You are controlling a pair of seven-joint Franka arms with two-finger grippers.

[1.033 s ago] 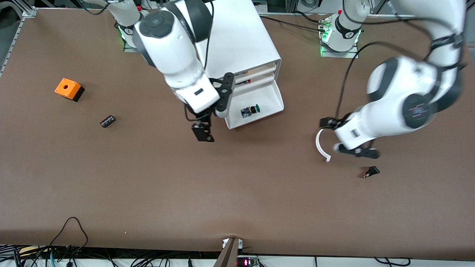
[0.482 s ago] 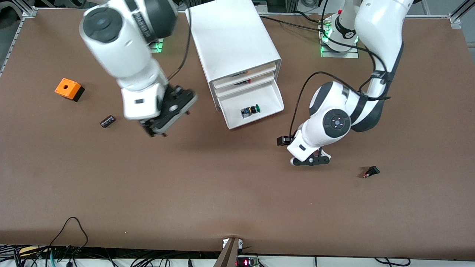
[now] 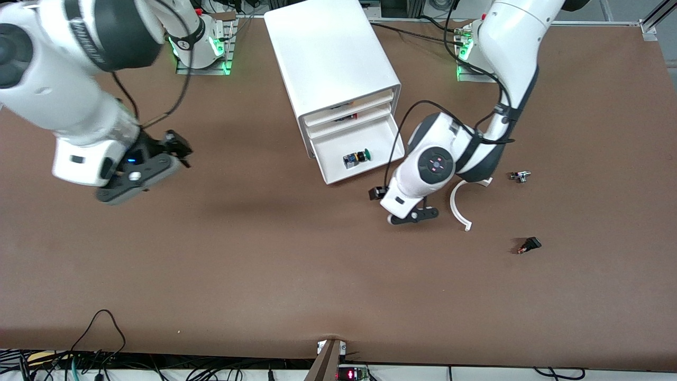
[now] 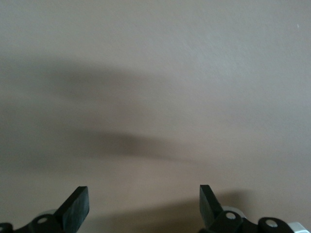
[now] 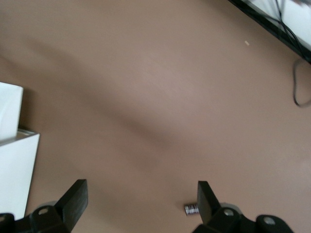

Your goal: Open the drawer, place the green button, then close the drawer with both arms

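Now the lowest drawer [image 3: 362, 153] of the white cabinet [image 3: 330, 58] stands pulled out, and the button [image 3: 355, 157] lies inside it on the tray floor — green cap toward the left arm's end of the counter [image 3: 264, 264]. Above it, the 2 upper drawers sit nearly shut. The left gripper [image 3: 412, 216] hangs low over bare counter just beside the drawer's open corner, jaws spread and holding nothing. The right gripper [image 3: 132, 182] is up over the counter toward the right arm's end, well apart from the cabinet — its jaws are spread and empty too. A curved white strip [image 3: 458, 207] lies near the left gripper, with a small metal part [image 3: 520, 176] and a small black switch [image 3: 529, 245] lying toward the left arm's end.
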